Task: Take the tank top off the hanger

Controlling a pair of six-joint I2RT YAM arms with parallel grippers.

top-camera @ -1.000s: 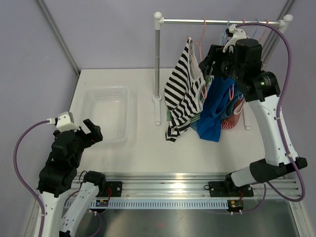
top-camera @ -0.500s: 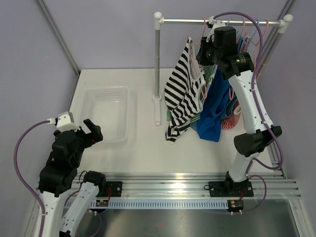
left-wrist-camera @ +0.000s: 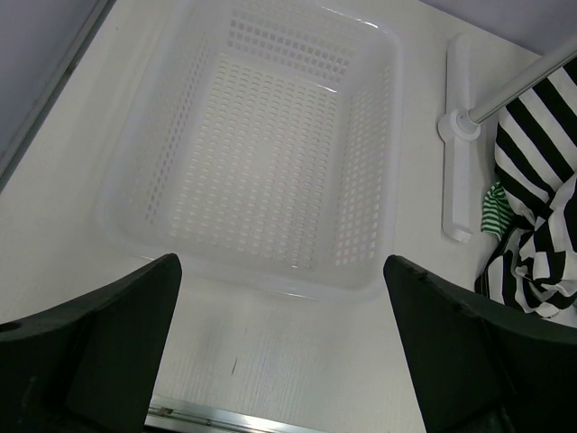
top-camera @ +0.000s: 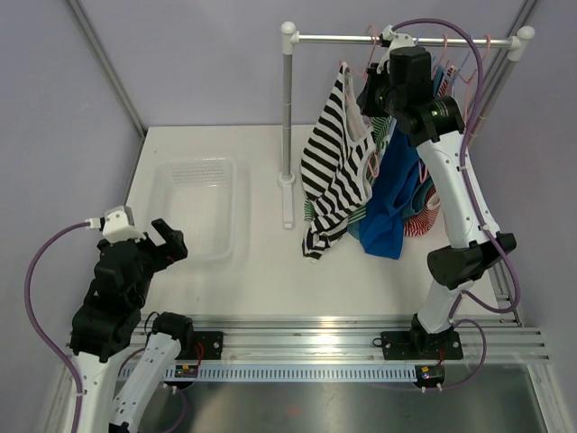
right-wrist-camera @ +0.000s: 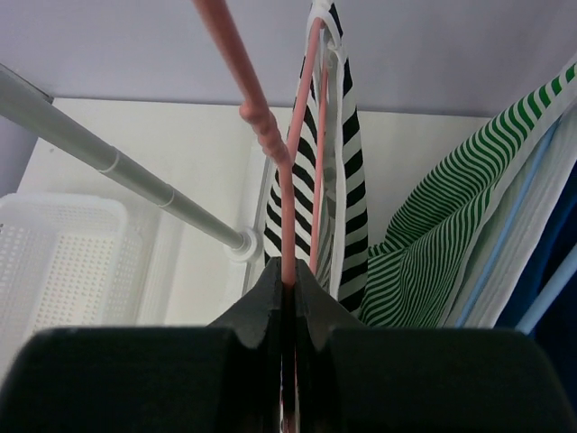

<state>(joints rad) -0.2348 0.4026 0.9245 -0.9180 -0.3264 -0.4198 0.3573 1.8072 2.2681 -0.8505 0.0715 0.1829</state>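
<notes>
Right wrist: fingers [right-wrist-camera: 259, 311] clamp pink hanger [right-wrist-camera: 288, 203] holding tank top [right-wrist-camera: 348, 162].

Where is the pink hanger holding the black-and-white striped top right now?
The hanger hangs from the rail at the back right of the top view, with the right hand shut on its wire just left of the green striped top.

tank top [top-camera: 332, 167]: cloth, matt | hanger [right-wrist-camera: 287, 216]: plstc, smooth | basket [left-wrist-camera: 370, 180]: plstc | rail [top-camera: 334, 39]: metal, glossy
</notes>
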